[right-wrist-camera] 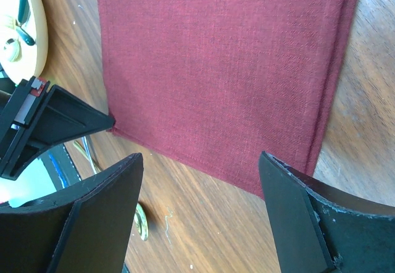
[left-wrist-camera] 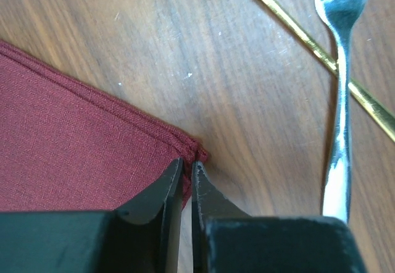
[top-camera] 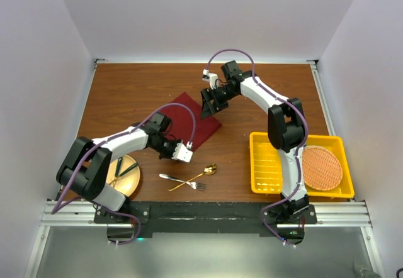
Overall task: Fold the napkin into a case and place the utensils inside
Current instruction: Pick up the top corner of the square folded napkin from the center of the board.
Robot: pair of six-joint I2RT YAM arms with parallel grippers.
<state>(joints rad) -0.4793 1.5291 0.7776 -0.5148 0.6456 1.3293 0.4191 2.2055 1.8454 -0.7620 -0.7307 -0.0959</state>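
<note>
The maroon napkin (top-camera: 200, 119) lies flat as a folded square, turned like a diamond on the wooden table. My left gripper (top-camera: 191, 151) sits at its near corner. In the left wrist view the jaws (left-wrist-camera: 188, 160) are closed to a thin slit with the cloth's layered corner (left-wrist-camera: 92, 143) caught between the tips. The silver fork (left-wrist-camera: 341, 118) and the gold spoon's handle (left-wrist-camera: 296, 35) cross just right of that corner. In the top view the fork (top-camera: 179, 180) and spoon (top-camera: 210, 170) lie nearer the front edge. My right gripper (top-camera: 211, 105) hovers wide open over the napkin's far-right edge (right-wrist-camera: 216, 69), its fingers empty.
A yellow basket (top-camera: 264, 165) at the front right holds a round orange woven mat (top-camera: 322, 168). A pale plate (top-camera: 128, 178) with dark green-handled cutlery sits at the front left under my left arm. White walls close in the table on three sides.
</note>
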